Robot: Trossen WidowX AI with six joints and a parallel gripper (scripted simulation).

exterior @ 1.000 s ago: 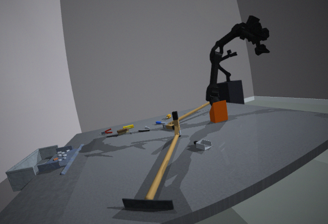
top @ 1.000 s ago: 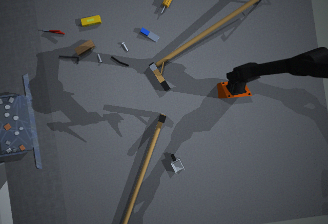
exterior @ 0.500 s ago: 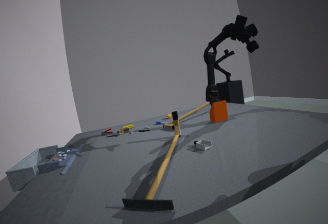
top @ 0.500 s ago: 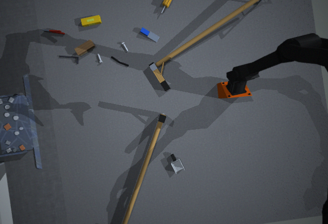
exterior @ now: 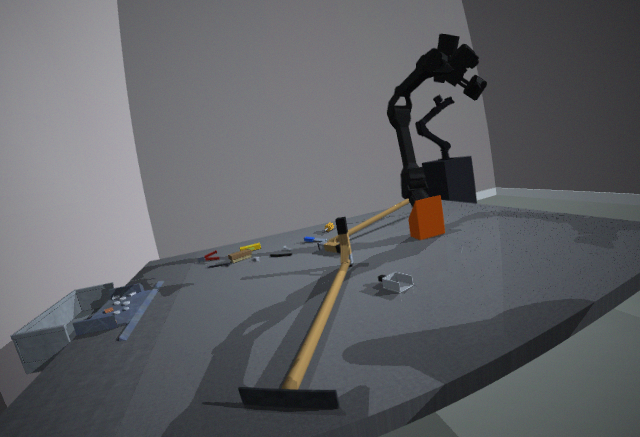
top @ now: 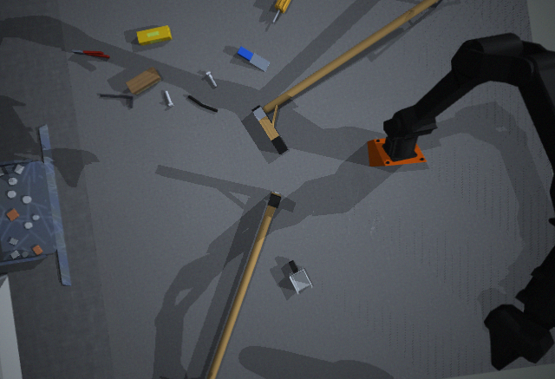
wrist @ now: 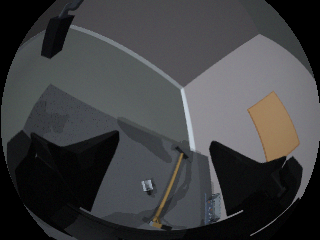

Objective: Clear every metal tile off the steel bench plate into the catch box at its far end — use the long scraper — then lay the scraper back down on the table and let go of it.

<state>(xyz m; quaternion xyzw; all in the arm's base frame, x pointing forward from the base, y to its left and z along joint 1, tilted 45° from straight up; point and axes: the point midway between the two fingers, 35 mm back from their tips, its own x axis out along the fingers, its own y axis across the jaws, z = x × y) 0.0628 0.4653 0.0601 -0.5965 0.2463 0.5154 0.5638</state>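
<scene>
grey table [exterior: 516, 267]: long scraper [exterior: 315, 326] well below raised end effector [exterior: 473, 86] (open).

1. A long scraper [top: 244, 287] lies on the counter [top: 403, 253], its handle running from the middle to the near edge.
2. A rake [top: 349, 52] stretches toward the far right corner.
3. Metal tiles [top: 20, 213] sit on the steel plate [top: 48, 213] at the left edge.
4. The arm [top: 447, 92] rises from an orange base [top: 374, 153].
</scene>
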